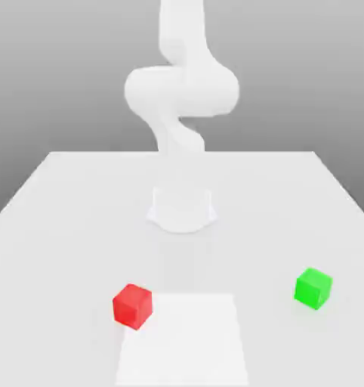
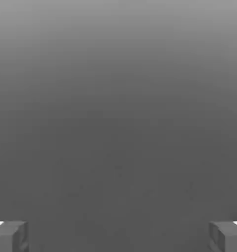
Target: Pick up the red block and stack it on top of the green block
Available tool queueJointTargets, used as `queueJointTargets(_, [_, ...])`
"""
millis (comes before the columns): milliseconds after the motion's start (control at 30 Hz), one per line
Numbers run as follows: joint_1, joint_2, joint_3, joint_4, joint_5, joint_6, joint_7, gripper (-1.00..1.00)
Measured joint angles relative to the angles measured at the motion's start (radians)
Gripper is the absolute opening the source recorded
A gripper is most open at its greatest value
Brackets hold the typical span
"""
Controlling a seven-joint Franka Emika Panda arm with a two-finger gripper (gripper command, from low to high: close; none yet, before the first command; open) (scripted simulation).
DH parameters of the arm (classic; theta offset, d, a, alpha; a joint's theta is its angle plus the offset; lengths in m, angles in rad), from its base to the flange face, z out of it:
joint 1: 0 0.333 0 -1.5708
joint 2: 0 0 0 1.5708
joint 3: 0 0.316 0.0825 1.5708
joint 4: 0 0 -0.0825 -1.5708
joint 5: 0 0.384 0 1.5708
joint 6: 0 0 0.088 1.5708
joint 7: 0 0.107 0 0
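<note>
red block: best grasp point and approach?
Come from straight above and pinch two opposite side faces of the red block. It sits flat on the table, rotated so a corner faces the exterior camera; turn the open gripper to match. Green block stands well apart.

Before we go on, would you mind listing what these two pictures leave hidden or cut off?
- Exterior view: the white robot arm is cut off by the top edge, so its upper part is hidden.
- Exterior view: the small bright red cube and small bright green cube on the white table hide their far and bottom faces.
- Hand view: the open gripper has its grey fingertips cut off at the lower corners.
</note>
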Motion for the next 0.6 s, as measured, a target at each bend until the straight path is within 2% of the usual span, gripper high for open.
queueJointTargets(600, [-0.15,0.673,-0.06,-0.44,-0.005,0.428,0.217,0.0])
